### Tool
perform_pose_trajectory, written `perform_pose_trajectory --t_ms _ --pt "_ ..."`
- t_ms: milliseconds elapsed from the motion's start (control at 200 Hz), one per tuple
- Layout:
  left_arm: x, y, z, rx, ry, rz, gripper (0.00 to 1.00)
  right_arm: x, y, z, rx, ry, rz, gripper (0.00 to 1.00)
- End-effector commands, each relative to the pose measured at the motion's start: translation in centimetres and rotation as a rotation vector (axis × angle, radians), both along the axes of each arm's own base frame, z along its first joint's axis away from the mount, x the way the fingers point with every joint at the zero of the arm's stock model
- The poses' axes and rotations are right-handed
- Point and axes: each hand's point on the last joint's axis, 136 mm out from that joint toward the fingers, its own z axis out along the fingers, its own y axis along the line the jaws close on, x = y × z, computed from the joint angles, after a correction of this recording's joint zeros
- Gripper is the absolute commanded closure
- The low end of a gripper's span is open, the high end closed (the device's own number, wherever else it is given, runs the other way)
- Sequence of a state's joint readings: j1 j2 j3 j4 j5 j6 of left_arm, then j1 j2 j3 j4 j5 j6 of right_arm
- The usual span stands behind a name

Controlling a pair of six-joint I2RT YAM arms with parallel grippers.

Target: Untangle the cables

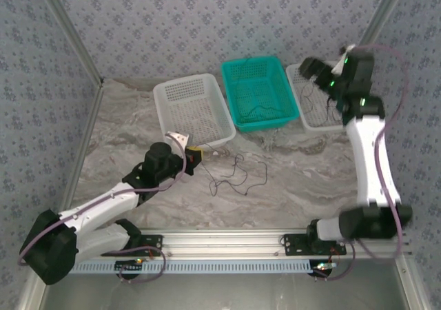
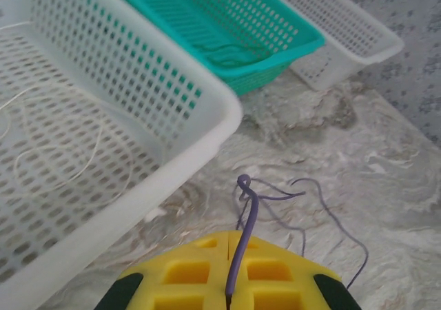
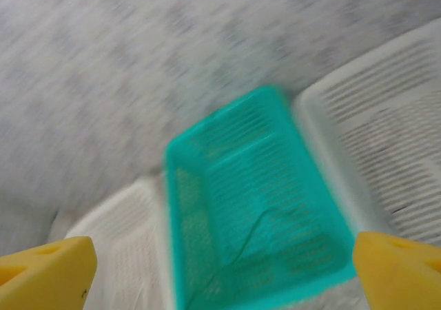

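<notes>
Fingers [image 2: 179, 275] of the left gripper [image 2: 227, 272] are pressed tight together, and a dark purple cable [image 2: 246, 213] is pinched right in the seam between them. The cable rises out of the grip, kinks into a small hook, and its loose end trails off across the marbled table [image 2: 386, 179].

From the top view, that left gripper [image 1: 194, 156] sits just off the near rim of the left white basket [image 1: 193, 110]. The rest of the purple cable [image 1: 234, 176] sprawls in loose loops over the middle of the table [image 1: 310, 179].

Three baskets line the far edge. A whitish cable [image 2: 69, 165] curls on the floor of the left white one. The teal basket [image 1: 258, 93] in the centre holds a dark cable [image 2: 227, 52]. The right white basket [image 1: 310, 107], toward the far right corner, has a thin dark cable [image 1: 322, 107] lying in it.

Over that basket hangs the right gripper [image 1: 320, 72]. Its wrist view is blurred, but the two yellow fingertips [image 3: 41, 272] sit far apart at opposite sides, jaws spread wide with nothing between them, and the teal basket [image 3: 255, 200] lies below.
</notes>
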State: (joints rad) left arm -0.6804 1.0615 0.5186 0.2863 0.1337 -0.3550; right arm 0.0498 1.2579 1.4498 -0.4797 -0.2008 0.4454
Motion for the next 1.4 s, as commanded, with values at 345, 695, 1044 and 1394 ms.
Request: perform_pose_trajectory --t_ms 345,695,1044,1394 --pt "0.3 -4.4 6.5 -0.02 -0.113 -0.174 1.0 -14.0 14.7 -15.0 -0.412 -0.321 0.687 0.0" --pt "-1.5 -6.6 8.5 -0.014 -0.137 -0.275 1.0 -9.8 18.8 -17.0 -0.601 -0.529 0.689 0.0" --pt "-2.0 -7.4 8.7 0.002 -0.165 -0.299 1.0 -8.8 20.1 -15.9 -0.554 -0.576 0.692 0.66" --pt "1.9 -3.3 3.8 0.168 -0.097 -0.005 0.98 -12.0 16.2 -8.2 -0.361 -0.657 0.57 1.0"
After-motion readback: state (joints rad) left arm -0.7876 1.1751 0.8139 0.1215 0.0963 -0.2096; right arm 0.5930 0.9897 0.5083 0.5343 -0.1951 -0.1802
